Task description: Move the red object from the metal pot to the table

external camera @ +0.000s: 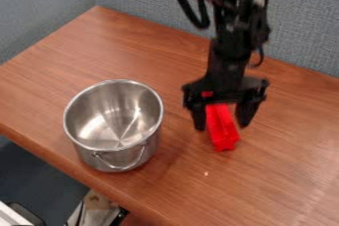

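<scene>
Camera view: red block (pixel 223 131) lengthwise toward the near table (pixel 272 178) edge, between the wide-open gripper's (pixel 223 104) fingers, unclamped.

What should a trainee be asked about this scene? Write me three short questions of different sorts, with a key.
1. True or false: the metal pot stands upright on the table.
2. Where is the red object?
A) inside the pot
B) on the table, beside the pot
C) across the pot's rim
3. Fill in one word, "open" or "shut": the gripper is ____, with its fingers on either side of the red object.

Key: 1. True; 2. B; 3. open
</scene>
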Motion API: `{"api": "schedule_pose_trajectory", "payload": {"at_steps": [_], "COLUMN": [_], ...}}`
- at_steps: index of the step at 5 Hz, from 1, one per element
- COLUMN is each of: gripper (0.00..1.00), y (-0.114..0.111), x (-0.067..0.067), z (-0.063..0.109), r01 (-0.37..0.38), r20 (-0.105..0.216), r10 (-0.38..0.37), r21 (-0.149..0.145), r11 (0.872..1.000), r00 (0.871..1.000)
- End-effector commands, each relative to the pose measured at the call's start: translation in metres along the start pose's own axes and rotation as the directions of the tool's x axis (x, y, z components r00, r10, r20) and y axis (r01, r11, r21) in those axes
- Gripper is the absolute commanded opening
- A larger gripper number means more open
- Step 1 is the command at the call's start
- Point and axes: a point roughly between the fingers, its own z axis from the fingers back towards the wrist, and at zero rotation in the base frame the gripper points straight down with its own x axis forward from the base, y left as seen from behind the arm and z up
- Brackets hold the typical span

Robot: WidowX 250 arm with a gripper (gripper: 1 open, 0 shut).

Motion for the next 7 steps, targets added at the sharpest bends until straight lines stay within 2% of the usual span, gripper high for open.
{"api": "schedule_pose_trajectory", "payload": {"at_steps": [1, 2, 3, 5, 7], "gripper": [1.00, 1.00, 1.00, 1.00, 1.00], "y": [-0.001, 0.005, 0.010, 0.027, 0.011], "x": [0.012, 0.016, 0.007, 0.001, -0.002], "z": [0.044, 0.065, 0.054, 0.022, 0.000], "r01": [-0.114, -0.234, -0.211, -0.187, -0.153], "r20": [0.027, 0.014, 0.051, 0.128, 0.128], "r10": [0.117, 0.239, 0.221, 0.205, 0.168], "r21": [-0.108, -0.153, -0.156, -0.139, -0.119], "r11": [0.988, 0.960, 0.965, 0.972, 0.981], "r00": [0.993, 0.971, 0.974, 0.970, 0.977]}}
